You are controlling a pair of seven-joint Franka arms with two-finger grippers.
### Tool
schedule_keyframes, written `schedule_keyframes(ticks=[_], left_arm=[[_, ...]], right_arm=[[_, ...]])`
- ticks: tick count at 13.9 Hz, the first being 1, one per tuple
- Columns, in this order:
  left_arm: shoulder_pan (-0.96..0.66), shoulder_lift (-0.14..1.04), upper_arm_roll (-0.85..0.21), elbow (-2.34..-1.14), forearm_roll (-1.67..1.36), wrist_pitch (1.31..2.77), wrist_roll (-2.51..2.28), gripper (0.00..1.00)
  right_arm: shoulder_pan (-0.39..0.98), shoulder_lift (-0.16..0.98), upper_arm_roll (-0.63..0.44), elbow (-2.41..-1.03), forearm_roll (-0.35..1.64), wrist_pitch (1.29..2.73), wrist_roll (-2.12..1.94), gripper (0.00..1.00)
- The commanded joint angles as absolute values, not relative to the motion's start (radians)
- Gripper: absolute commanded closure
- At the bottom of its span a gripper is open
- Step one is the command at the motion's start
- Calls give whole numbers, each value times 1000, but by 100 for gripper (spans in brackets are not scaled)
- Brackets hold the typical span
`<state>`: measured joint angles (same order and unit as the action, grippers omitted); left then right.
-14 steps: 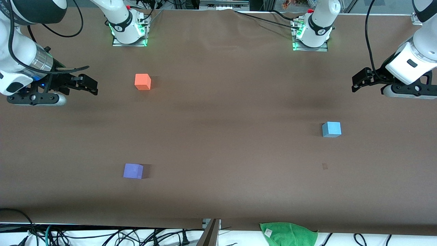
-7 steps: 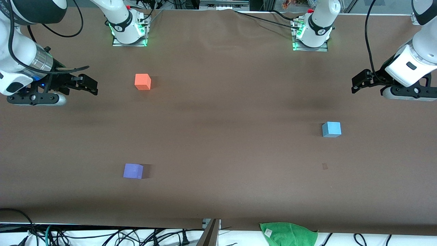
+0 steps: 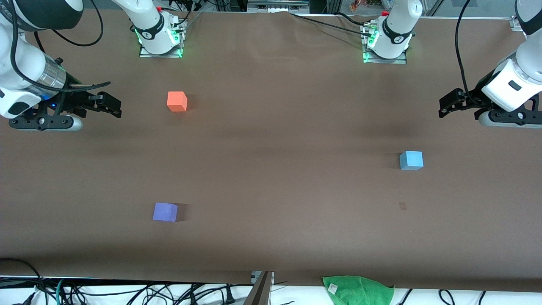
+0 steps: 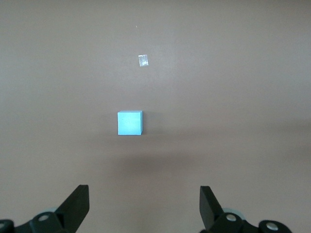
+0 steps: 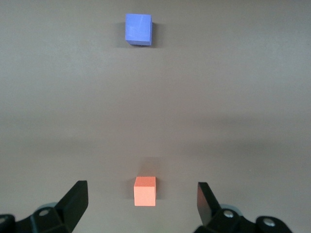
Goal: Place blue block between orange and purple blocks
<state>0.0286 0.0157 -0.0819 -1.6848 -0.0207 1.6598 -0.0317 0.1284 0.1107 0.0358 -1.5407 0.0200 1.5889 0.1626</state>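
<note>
A brown cover point(image 3: 271, 140) spreads over nearly the whole front view, smooth apart from faint creases near the top centre of the frame. A small pale mark point(image 3: 402, 206) sits on it in the lower right part of the frame (in the left wrist view it shows as a tiny whitish scrap point(image 4: 143, 60), what it is made of cannot be told). At the bottom edge, right of centre, a crumpled green cloth point(image 3: 358, 289) with a little white tag lies on the white strip below the cover. Black cables point(image 3: 127, 292) tangle along the bottom left of the frame.
</note>
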Motion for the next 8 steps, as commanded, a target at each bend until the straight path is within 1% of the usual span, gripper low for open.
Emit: schedule_keyframes(ticks=[1, 5, 7, 8], left_arm=[[50, 90, -80, -1641, -9, 1635, -20, 0], [75, 115, -80, -1644, -9, 1637, -18, 0], [87, 167, -80, -1645, -12, 1654, -32, 0], [87, 202, -80, -1643, -8, 1710, -31, 0]], right_arm=[[126, 101, 38, -1540, 34, 1582, 156, 1], [127, 103, 38, -1540, 34, 1583, 156, 1], [127, 103, 38, -1540, 34, 1582, 156, 1], [127, 103, 38, -1540, 34, 1583, 156, 1]])
